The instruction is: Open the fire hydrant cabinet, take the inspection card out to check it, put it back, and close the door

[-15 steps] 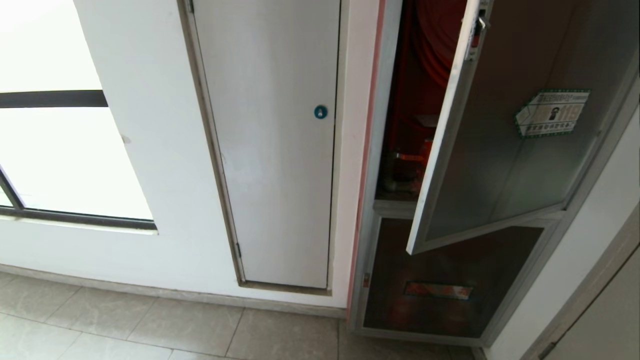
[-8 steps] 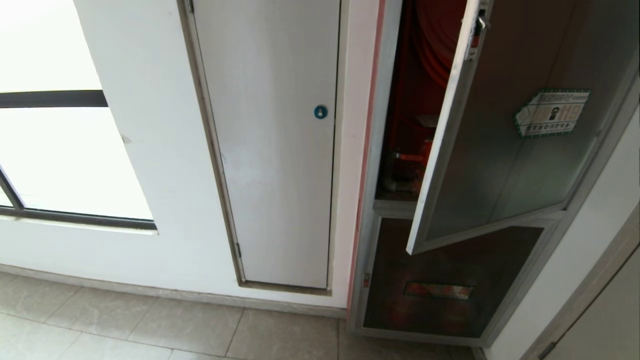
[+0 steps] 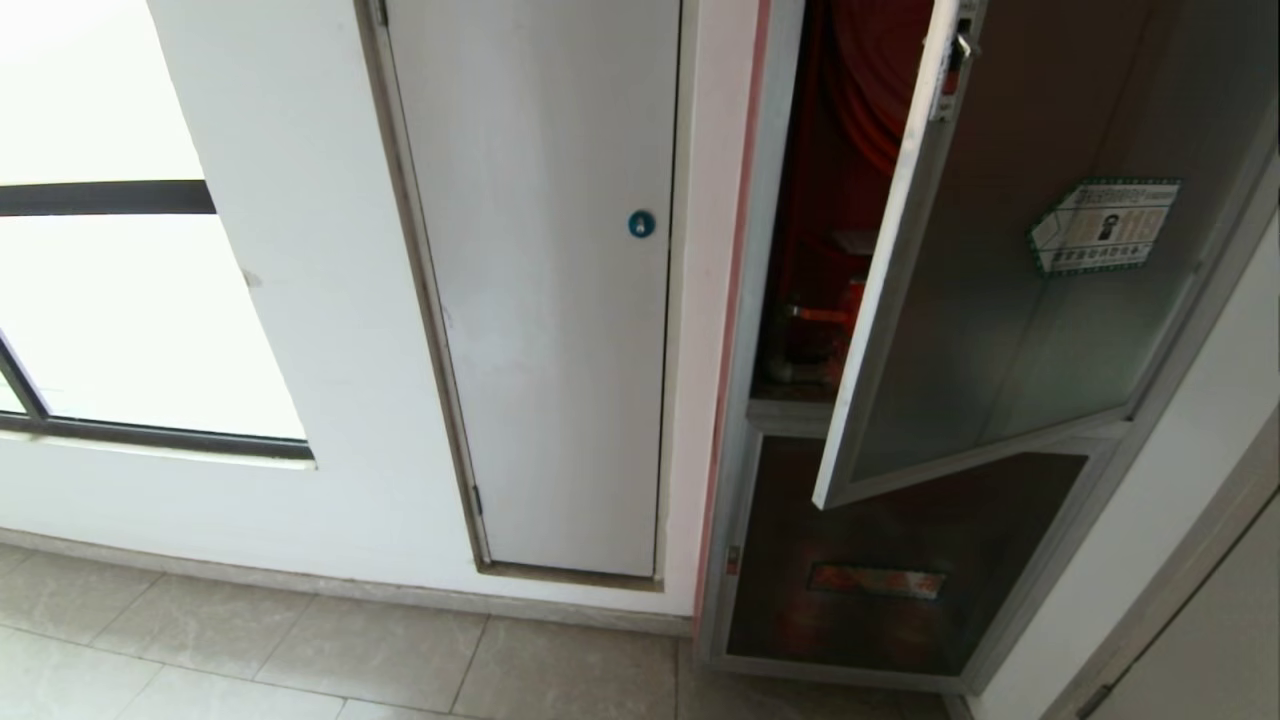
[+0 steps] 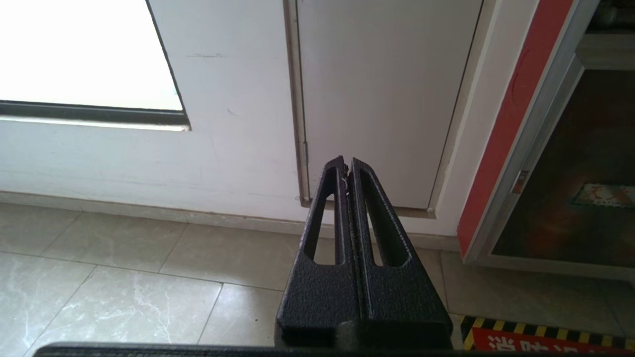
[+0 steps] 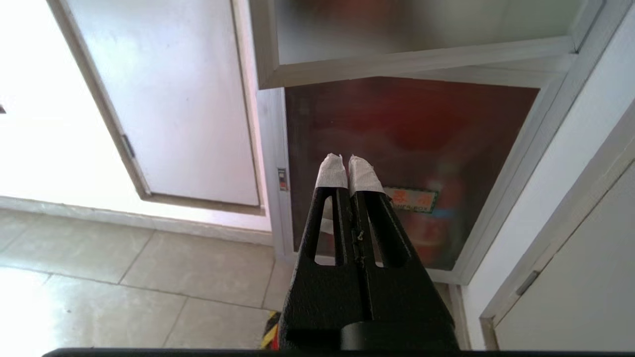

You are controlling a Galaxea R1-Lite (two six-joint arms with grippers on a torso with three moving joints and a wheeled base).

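Note:
The fire hydrant cabinet (image 3: 745, 300) stands at the right of the head view, with its aluminium frame and red lining. Its tinted-glass door (image 3: 1000, 300) hangs partly open and carries a green-bordered sticker (image 3: 1105, 225). Through the gap I see the red hose (image 3: 870, 90) and the red valve (image 3: 830, 310). The inspection card is out of view. Neither arm shows in the head view. My right gripper (image 5: 346, 159), its tips taped white, is shut and empty, low before the cabinet's lower glass panel (image 5: 421, 148) and under the door's bottom edge (image 5: 421, 54). My left gripper (image 4: 346, 163) is shut and empty.
A plain white door (image 3: 550, 300) with a blue round lock (image 3: 641, 224) sits left of the cabinet, and a bright window (image 3: 130, 320) further left. A grey door frame (image 5: 560, 248) stands at the right. A red floor sign with yellow-black stripes (image 4: 545, 339) lies before the cabinet.

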